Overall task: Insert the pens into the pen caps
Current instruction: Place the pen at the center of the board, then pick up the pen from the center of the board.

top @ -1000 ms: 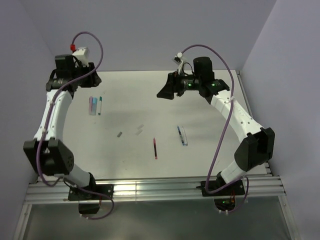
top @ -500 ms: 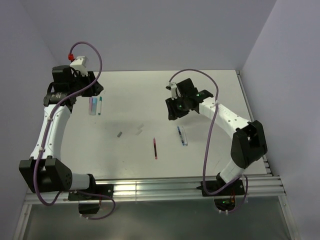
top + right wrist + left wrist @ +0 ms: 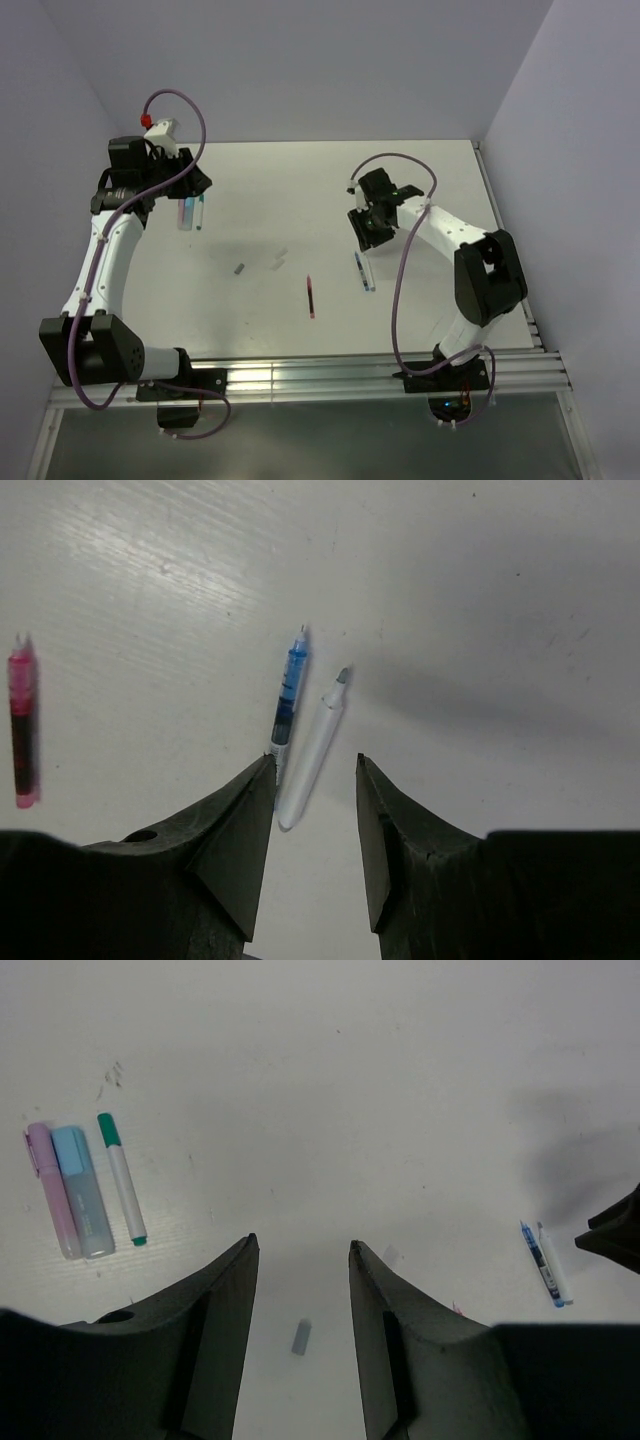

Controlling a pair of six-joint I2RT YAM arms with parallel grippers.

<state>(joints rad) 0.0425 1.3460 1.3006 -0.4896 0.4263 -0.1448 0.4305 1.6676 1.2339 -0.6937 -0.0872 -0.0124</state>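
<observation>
A dark blue pen [image 3: 290, 695] and a white pen [image 3: 312, 750] lie side by side right of centre [image 3: 364, 271]. My right gripper [image 3: 315, 760] is open just above the white pen's far end, over the pair in the top view [image 3: 366, 234]. A red pen [image 3: 311, 297] lies at the centre front. A grey cap [image 3: 301, 1337] and two pale caps [image 3: 279, 260] lie left of centre. My left gripper [image 3: 302, 1243] is open and empty, high at the far left [image 3: 192, 190]. A white pen with a green tip [image 3: 122, 1178] lies under it.
A pink marker [image 3: 50, 1190] and a light blue marker [image 3: 85, 1192] lie beside the green-tipped pen at the far left. Walls close the table on the left, back and right. A metal rail [image 3: 300, 375] runs along the near edge.
My right arm has swung from the far side toward me and lowered its gripper over the blue and white pens. My left gripper has shifted slightly over the far-left markers.
</observation>
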